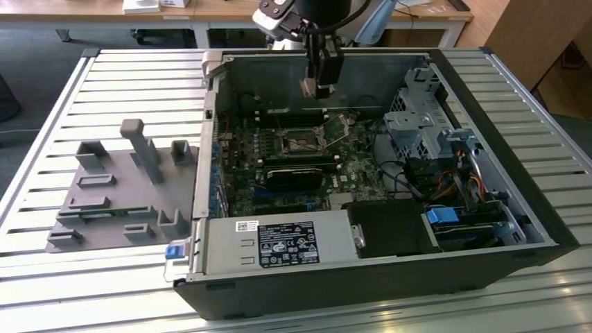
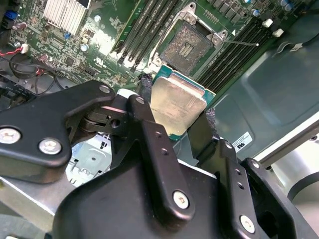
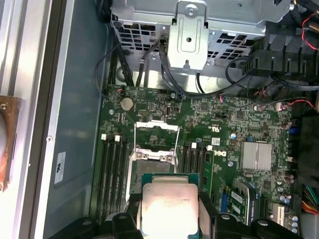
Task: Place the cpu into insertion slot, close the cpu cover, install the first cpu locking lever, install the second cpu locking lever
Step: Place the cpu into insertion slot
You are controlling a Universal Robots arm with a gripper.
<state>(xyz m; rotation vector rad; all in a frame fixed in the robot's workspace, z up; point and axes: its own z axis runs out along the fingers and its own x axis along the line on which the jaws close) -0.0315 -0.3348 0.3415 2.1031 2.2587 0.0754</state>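
On the exterior view's left, a grey fixture plate (image 1: 116, 198) lay on the slatted table (image 1: 55, 104). Beside it stood the open computer case (image 1: 370, 277), where the gripper (image 1: 317, 87) hung above the motherboard (image 1: 277, 180). In the second wrist view its fingers (image 2: 143, 89) were spread wide on the cpu (image 2: 175, 102), gripping 2 opposite edges, silvery top showing, clear above the empty insertion slot (image 2: 191, 46). In the first wrist view the cpu cover (image 3: 156, 126) stood swung open beside the slot. A drive cage (image 1: 416, 132) sat toward the exterior view's right.
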